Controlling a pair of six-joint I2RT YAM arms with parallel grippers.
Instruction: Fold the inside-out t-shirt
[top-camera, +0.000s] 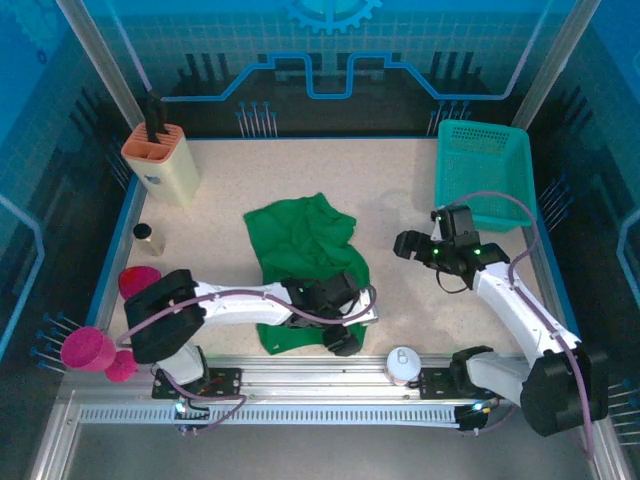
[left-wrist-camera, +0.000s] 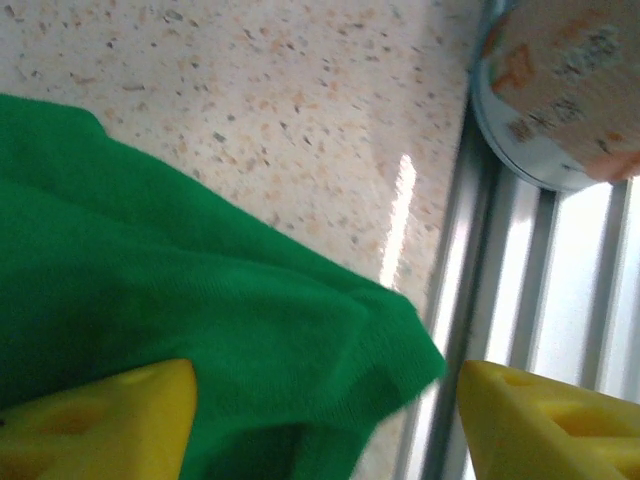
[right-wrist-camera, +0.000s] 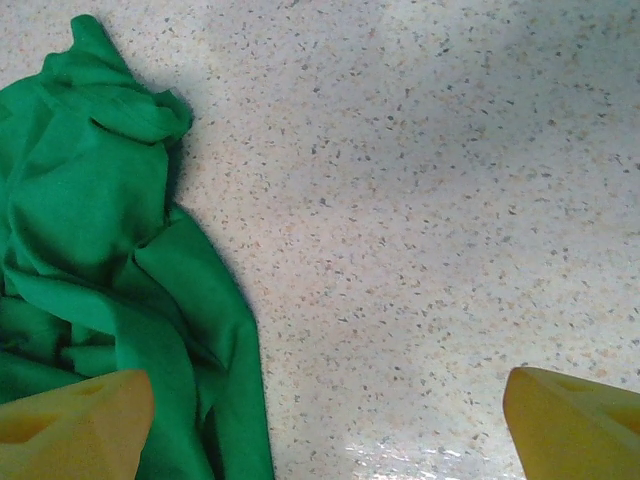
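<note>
The inside-out t-shirt (top-camera: 300, 245) is a plain green cloth lying crumpled in the middle of the speckled table. My left gripper (top-camera: 343, 343) hovers over its near edge, close to the front rail. In the left wrist view this gripper (left-wrist-camera: 325, 430) is open, and a corner of the t-shirt (left-wrist-camera: 200, 300) lies loose between its yellow fingertips (left-wrist-camera: 100, 420). My right gripper (top-camera: 420, 240) hangs to the right of the cloth. In the right wrist view it (right-wrist-camera: 320, 430) is open over bare table, with the t-shirt (right-wrist-camera: 100, 250) at its left finger.
A teal mesh basket (top-camera: 485, 175) stands at the back right and an orange-topped cream holder (top-camera: 160, 160) at the back left. A small jar (top-camera: 148, 237) and pink items (top-camera: 88, 350) sit along the left side. A white can (top-camera: 402, 365) rests on the metal front rail (left-wrist-camera: 510, 330).
</note>
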